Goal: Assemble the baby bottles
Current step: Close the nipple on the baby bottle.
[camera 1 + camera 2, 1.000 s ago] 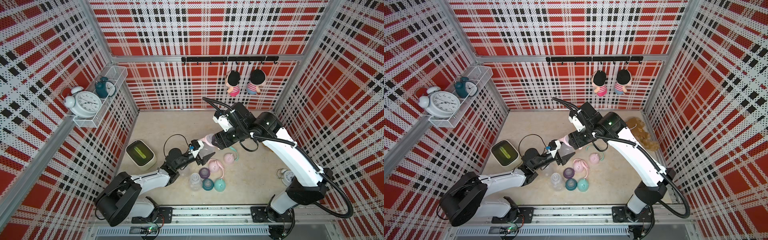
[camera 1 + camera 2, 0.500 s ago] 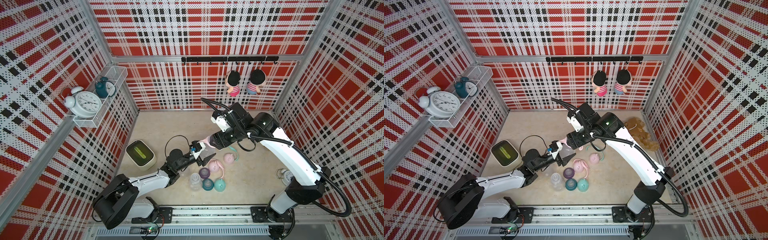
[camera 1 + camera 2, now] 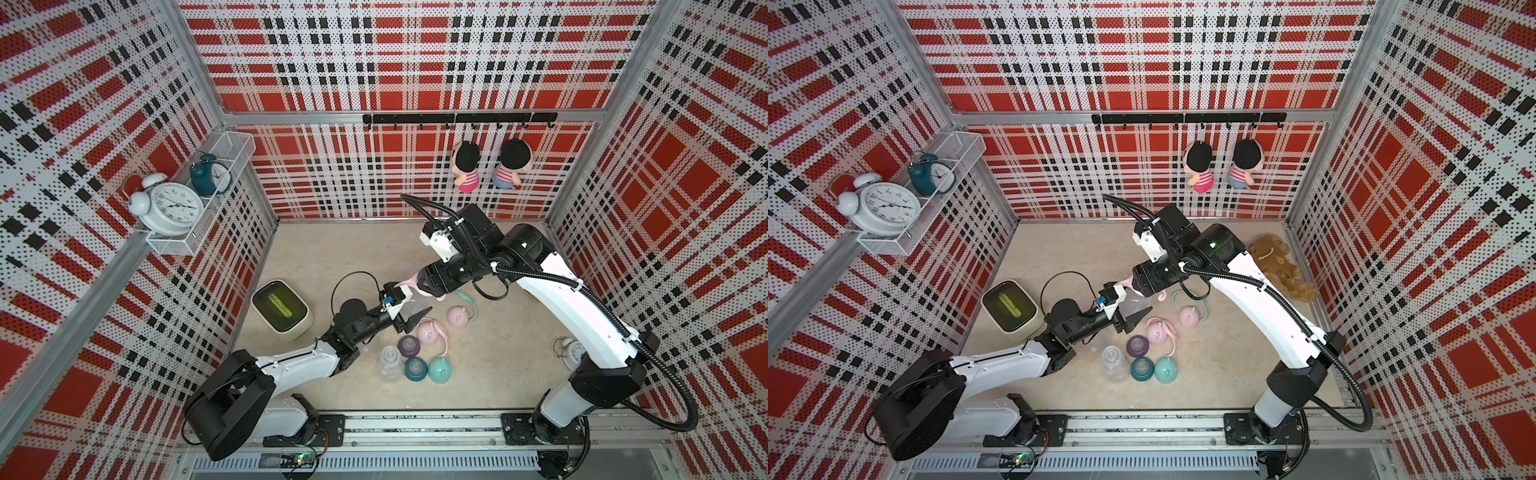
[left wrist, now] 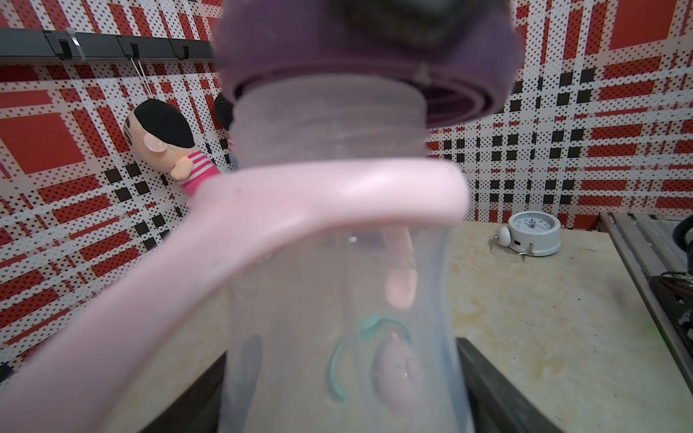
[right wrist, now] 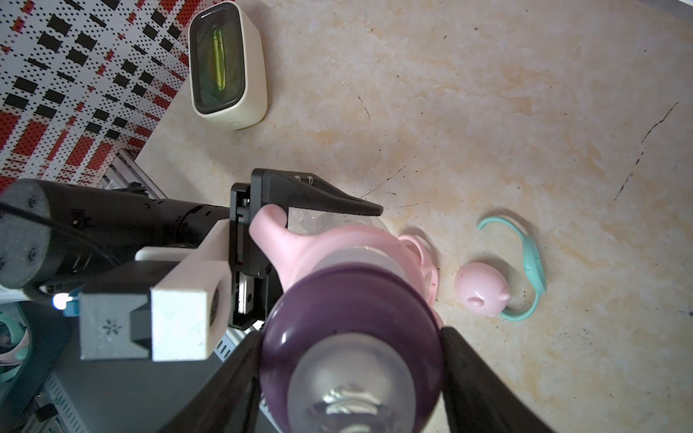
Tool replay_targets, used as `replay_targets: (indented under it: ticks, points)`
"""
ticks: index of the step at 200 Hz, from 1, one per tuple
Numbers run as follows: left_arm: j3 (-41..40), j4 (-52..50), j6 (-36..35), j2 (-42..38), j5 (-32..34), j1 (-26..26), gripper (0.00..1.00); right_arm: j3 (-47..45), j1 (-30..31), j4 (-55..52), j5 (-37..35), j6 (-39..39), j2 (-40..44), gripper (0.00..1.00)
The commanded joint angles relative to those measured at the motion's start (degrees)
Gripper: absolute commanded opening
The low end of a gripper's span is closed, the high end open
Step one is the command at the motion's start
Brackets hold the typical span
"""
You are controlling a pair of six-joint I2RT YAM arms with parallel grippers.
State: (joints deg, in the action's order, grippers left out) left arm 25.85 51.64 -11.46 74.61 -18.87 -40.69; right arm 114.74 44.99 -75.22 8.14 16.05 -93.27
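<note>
Left gripper (image 3: 409, 306) grips a bottle (image 4: 337, 300), handle ring (image 4: 300, 195) on; right gripper (image 5: 352, 375) holds the purple collar (image 5: 352, 300) askew on its neck. Below both, a pink cap (image 5: 482, 288) and other parts lie loose.

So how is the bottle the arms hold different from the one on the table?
The held bottle wears a pink ring and purple collar; the table bottle is bare. The held bottle hangs in the air; the table bottle rests on the table. Both are clear plastic.
</note>
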Motion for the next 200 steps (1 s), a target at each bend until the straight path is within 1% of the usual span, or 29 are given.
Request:
replay_targets:
  ticks: [1, 58, 94, 153, 173, 182, 192, 200]
  points:
    - [0.0, 2.68, -1.45, -1.74, 1.02, -0.75, 0.0, -2.17, -1.16, 0.95, 1.81, -1.24, 0.17, 0.63]
    - [-0.17, 2.77, -2.66, -1.4, 2.85, -1.32, 0.0, -4.54, -3.43, 2.21, 3.18, -2.52, 1.05, 0.63]
    - [-0.19, 3.54, -2.9, -0.96, 3.75, -1.5, 0.0, -6.06, -3.85, 2.96, 5.54, -3.12, 1.6, 0.63]
    - [0.14, 6.45, -0.33, -0.05, 2.48, -1.59, 0.0, -10.88, -3.86, 7.14, 8.29, 0.08, 4.59, 0.62]
    - [0.76, 6.46, -0.09, 0.12, 5.43, -2.5, 0.0, -12.24, -3.86, 7.97, 7.28, 2.6, 5.21, 0.59]
    - [1.0, 6.46, -0.05, 0.02, 7.34, -3.09, 0.0, -12.99, -3.87, 8.12, 6.27, 4.17, 5.45, 0.59]
    - [1.3, 6.35, -0.04, 0.01, 9.26, -3.58, 0.0, -13.92, -3.87, 8.52, 5.44, 5.94, 5.71, 0.62]
    - [1.52, 6.37, -0.1, 0.06, 10.44, -3.86, 0.0, -14.94, -3.86, 9.27, 4.87, 7.63, 6.11, 0.61]
